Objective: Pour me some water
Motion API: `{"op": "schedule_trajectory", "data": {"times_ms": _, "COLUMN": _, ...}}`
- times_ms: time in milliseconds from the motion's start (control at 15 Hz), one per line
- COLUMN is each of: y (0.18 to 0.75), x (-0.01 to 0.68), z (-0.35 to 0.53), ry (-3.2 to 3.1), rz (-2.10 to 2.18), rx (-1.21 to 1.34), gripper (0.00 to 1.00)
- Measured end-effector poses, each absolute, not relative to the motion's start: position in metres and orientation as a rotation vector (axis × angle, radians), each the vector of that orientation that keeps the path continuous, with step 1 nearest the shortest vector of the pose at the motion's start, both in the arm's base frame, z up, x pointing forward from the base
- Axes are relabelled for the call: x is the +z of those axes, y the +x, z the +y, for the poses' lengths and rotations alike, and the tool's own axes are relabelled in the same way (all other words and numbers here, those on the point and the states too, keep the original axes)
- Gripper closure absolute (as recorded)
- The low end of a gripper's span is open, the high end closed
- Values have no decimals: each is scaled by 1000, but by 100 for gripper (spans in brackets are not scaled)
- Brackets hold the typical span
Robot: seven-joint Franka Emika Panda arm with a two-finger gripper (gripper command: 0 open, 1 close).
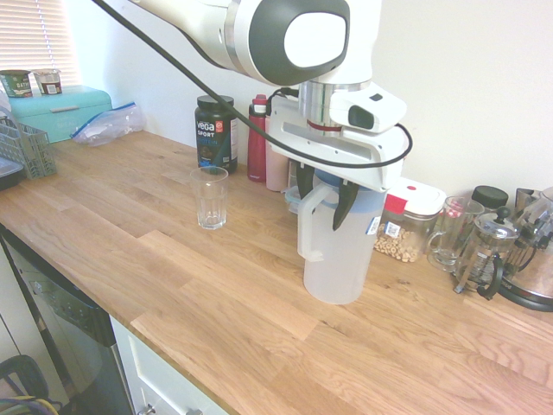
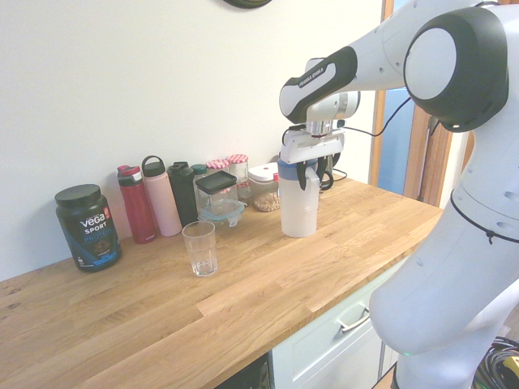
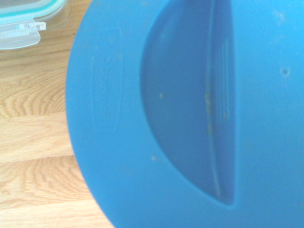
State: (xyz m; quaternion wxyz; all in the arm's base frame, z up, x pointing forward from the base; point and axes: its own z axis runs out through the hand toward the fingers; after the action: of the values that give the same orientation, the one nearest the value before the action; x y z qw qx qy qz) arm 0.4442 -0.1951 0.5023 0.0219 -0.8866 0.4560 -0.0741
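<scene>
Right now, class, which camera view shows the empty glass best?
The first exterior view: the glass stands large and unblocked on the counter, left of the jug. The second exterior view shows it smaller, also whole. The wrist view misses it; the jug's blue lid fills it.

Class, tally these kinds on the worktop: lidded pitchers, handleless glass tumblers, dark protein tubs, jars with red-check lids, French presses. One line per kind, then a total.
Lidded pitcher: 1
Handleless glass tumbler: 1
Dark protein tub: 1
Jars with red-check lids: 2
French press: 1
Total: 6
</scene>
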Motion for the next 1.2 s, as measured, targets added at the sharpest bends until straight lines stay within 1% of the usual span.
{"op": "schedule_trajectory", "data": {"times_ms": 800, "y": 443, "x": 505, "z": -194, "ry": -2750, "rz": 1414, "rx": -227, "gripper": 100}}
{"op": "schedule_trajectory", "data": {"times_ms": 933, "y": 436, "x": 520, "z": -195, "ry": -2758, "rz": 1406, "rx": -243, "gripper": 100}}
{"op": "schedule_trajectory", "data": {"times_ms": 1200, "y": 414, "x": 582, "z": -183, "ry": -2815, "rz": 1275, "rx": -291, "gripper": 100}}
